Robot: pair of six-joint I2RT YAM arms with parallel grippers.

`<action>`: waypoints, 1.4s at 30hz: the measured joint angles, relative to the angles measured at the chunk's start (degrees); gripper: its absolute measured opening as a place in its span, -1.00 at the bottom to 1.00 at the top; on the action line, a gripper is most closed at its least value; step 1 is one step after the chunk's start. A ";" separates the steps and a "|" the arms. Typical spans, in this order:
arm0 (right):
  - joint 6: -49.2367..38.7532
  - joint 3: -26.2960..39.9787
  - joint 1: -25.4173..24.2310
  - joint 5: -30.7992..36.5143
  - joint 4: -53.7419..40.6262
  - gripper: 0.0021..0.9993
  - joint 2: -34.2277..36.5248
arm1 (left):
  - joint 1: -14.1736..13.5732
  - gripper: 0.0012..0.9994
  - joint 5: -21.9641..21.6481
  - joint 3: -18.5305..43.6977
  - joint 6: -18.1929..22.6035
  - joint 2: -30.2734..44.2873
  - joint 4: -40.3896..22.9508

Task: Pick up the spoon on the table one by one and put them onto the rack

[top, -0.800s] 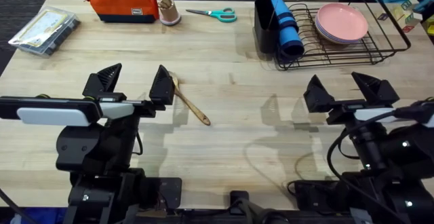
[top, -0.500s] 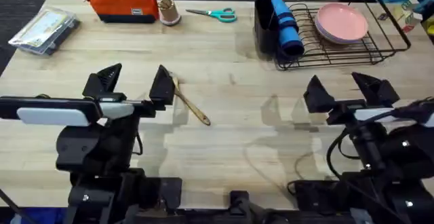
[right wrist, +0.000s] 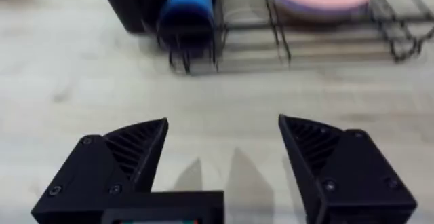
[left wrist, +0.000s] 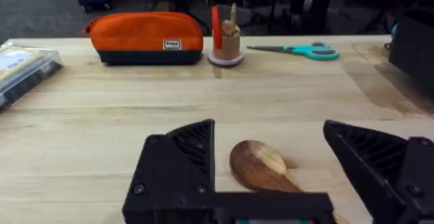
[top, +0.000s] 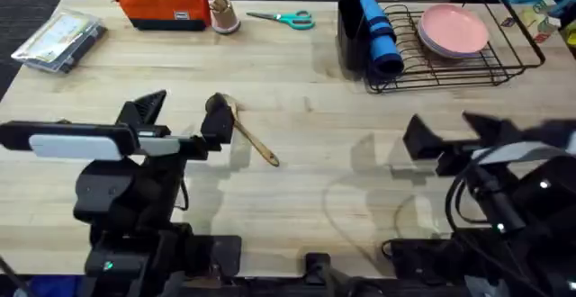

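A light-brown wooden spoon lies on the pale plank table, its handle pointing toward the front right. My left gripper is open, and one finger stands just beside the spoon's bowl. The bowl lies between the open left gripper fingers in the left wrist view. The black wire rack stands at the back right with a tall black utensil holder on its left end. My right gripper is open and holds nothing, in front of the rack.
The rack holds pink plates and a blue roll. Along the back edge are an orange pencil case, a small wooden pot and teal-handled scissors. A clear packet lies at the far left.
My left gripper has hardly moved and is still beside the spoon's bowl. The right arm has moved a little. The spoon lies where it was.
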 joint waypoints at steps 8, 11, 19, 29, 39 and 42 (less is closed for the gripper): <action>0.39 11.56 0.00 0.02 -16.37 0.99 1.72 | 0.00 0.99 0.42 15.13 1.02 4.80 -13.59; 0.42 18.01 0.00 0.02 -19.54 0.99 4.59 | 0.00 0.99 0.44 21.54 1.19 9.75 -17.24; 0.42 35.03 0.00 0.02 -29.60 0.99 19.06 | 0.00 0.99 0.69 37.15 1.45 25.58 -23.56; 0.42 55.85 0.00 0.02 -40.63 0.99 38.68 | 0.00 0.99 1.12 55.48 1.47 40.86 -34.15; 0.41 62.07 0.00 -0.01 -40.63 0.99 45.97 | 0.00 0.99 1.25 64.86 1.48 52.31 -40.11; 0.42 62.08 0.00 -0.37 -41.34 0.99 45.97 | 0.00 0.99 1.24 64.86 1.47 52.39 -40.08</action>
